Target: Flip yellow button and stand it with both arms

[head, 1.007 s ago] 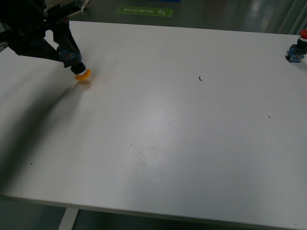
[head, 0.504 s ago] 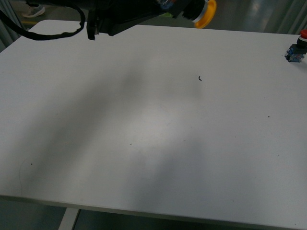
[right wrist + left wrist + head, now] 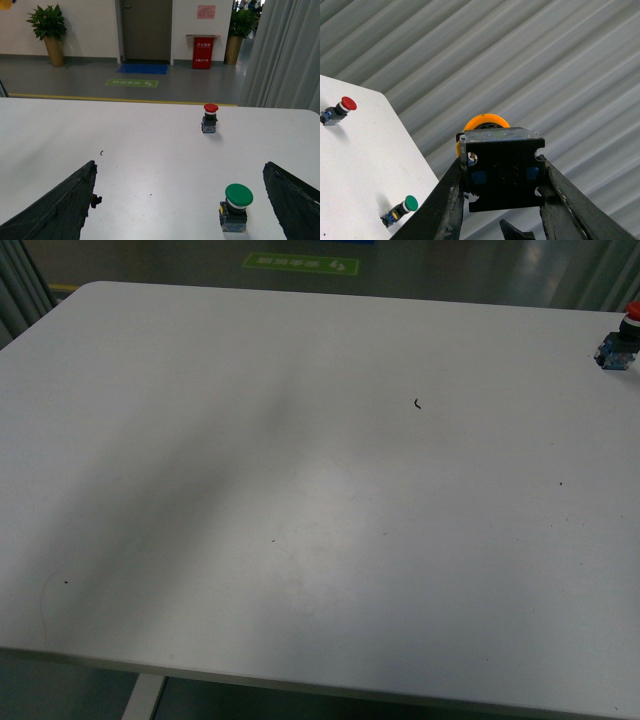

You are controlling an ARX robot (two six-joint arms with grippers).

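Observation:
The yellow button (image 3: 485, 122) is up in the air in the left wrist view, well off the table. Its black-and-blue block body faces the camera and its yellow-orange cap points away. My left gripper (image 3: 501, 164) is shut on it, one dark finger on each side of the block. My right gripper (image 3: 177, 205) hangs open low over the white table (image 3: 150, 165), its fingers (image 3: 60, 205) wide apart with nothing between them. Neither arm shows in the front view.
A green-capped button (image 3: 235, 205) stands upright just inside the right gripper's span. A red-capped button (image 3: 210, 118) stands farther back, also seen near the table's far right edge (image 3: 620, 340). A small dark speck (image 3: 417, 403) lies mid-table. A grey ribbed curtain (image 3: 545, 60) hangs behind the left gripper.
The left arm lifted the yellow button off the table's far left, swung it up and to the right, and has left the front view.

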